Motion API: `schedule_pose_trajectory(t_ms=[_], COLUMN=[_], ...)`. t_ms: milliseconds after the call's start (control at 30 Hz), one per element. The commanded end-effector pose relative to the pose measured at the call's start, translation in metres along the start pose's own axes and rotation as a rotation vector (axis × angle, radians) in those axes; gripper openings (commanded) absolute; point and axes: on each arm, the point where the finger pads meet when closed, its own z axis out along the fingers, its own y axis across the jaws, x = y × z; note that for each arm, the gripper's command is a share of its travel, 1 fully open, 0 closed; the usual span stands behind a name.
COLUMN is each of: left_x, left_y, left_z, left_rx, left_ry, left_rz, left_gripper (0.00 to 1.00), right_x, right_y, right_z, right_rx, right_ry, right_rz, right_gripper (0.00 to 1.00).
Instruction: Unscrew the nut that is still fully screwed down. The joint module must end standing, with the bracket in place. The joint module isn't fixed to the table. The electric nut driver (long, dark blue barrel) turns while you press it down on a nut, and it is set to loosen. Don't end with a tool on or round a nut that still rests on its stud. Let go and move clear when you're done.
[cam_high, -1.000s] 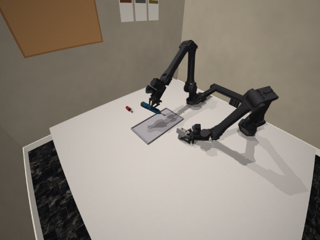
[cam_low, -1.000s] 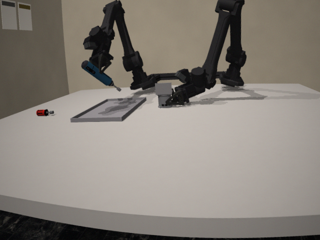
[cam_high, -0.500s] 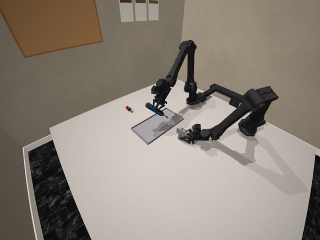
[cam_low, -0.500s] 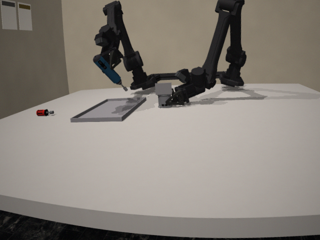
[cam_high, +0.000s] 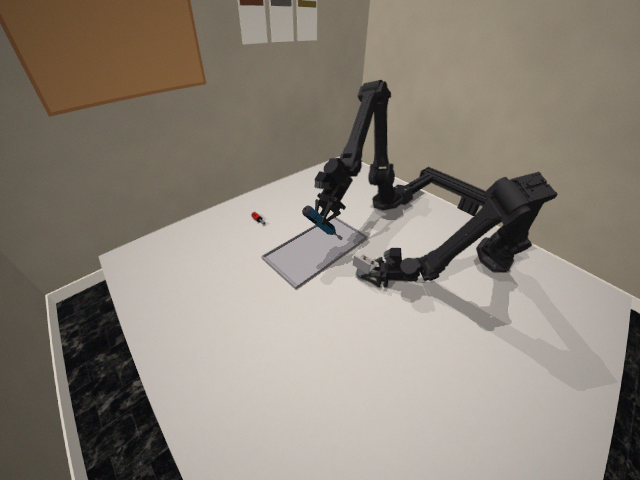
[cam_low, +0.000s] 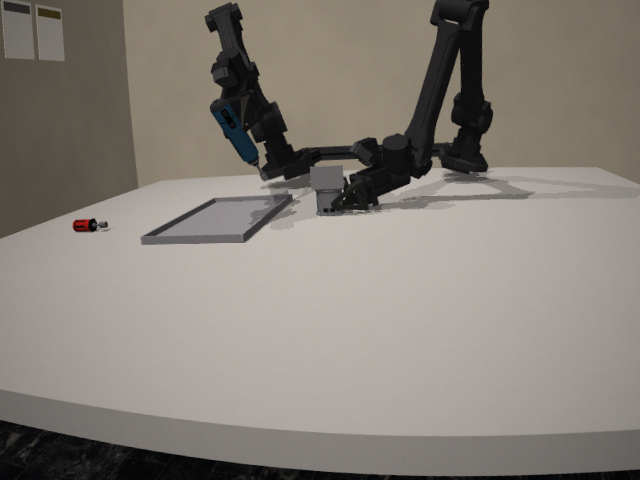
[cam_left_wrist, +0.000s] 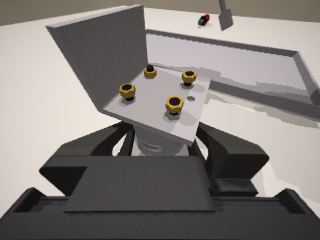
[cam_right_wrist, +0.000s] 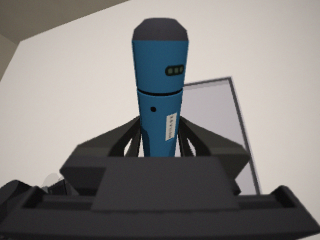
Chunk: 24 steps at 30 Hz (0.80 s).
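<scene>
The left gripper (cam_high: 370, 274) (cam_low: 338, 203) (cam_left_wrist: 160, 119) is closed around the joint module (cam_low: 327, 200) (cam_left_wrist: 159, 142), which stands upright, round and grey. On top of it is the flat-sided bracket (cam_high: 363, 263) (cam_low: 326, 177) (cam_left_wrist: 112, 57); at its far left corner in the left wrist view, one brassy nut (cam_left_wrist: 150, 74) sits low, stud showing above. Beyond this hand is the shallow tray (cam_high: 279, 273) (cam_low: 192, 239) (cam_left_wrist: 225, 42) (cam_right_wrist: 242, 125). The right gripper (cam_high: 324, 217) (cam_low: 245, 122) (cam_right_wrist: 159, 120), pointing downward, holds the smooth blue driver (cam_high: 319, 222) (cam_low: 236, 135) (cam_left_wrist: 226, 21) (cam_right_wrist: 160, 102) slantwise, its metal tip lower.

Walls: plain, beige and grey-brown, orange board (cam_high: 113, 49) mounted. Floor (cam_high: 111, 382) (cam_low: 77, 449): dark, marbled. Table (cam_high: 361, 372) (cam_low: 320, 310): pale, shadowed.
</scene>
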Motion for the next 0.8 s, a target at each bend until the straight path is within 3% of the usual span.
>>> schedule_pose_trajectory(t_ms=[0, 67, 100, 300, 367, 467, 533, 633, 667, 767], left_x=[-0.007, -0.007, -0.007, -0.007, -0.007, -0.007, -0.007, -0.007, -0.007, -0.007], left_y=[0.004, 0.004, 0.004, 0.004, 0.004, 0.004, 0.004, 0.004, 0.004, 0.004], left_z=[0.004, 0.004, 0.004, 0.004, 0.004, 0.004, 0.004, 0.004, 0.004, 0.004], left_rx=[-0.007, -0.007, -0.007, -0.007, -0.007, -0.007, -0.007, -0.007, -0.007, -0.007], left_ry=[-0.016, -0.016, -0.016, -0.016, -0.016, -0.016, -0.016, -0.016, -0.016, -0.016], left_rz=[0.009, 0.009, 0.009, 0.009, 0.009, 0.009, 0.009, 0.009, 0.009, 0.009], left_gripper=[0.59, 0.59, 0.59, 0.59, 0.59, 0.59, 0.59, 0.59, 0.59, 0.59], right_x=[-0.057, -0.057, -0.027, -0.025, -0.04, -0.023, -0.052, -0.054, -0.022, -0.021], right_y=[0.003, 0.003, 0.011, 0.034, 0.043, 0.053, 0.057, 0.052, 0.056, 0.067], right_z=[-0.01, -0.01, -0.011, -0.02, -0.024, -0.028, -0.03, -0.028, -0.03, -0.036], right_rx=[-0.011, -0.011, -0.027, -0.068, -0.083, -0.103, -0.107, -0.098, -0.112, -0.131], right_ry=[-0.137, -0.137, -0.099, -0.147, -0.187, -0.187, -0.232, -0.234, -0.195, -0.22], right_rz=[0.003, 0.003, -0.022, -0.07, -0.079, -0.11, -0.096, -0.092, -0.117, -0.139], right_gripper=[0.42, 0.42, 0.42, 0.42, 0.42, 0.42, 0.42, 0.42, 0.42, 0.42])
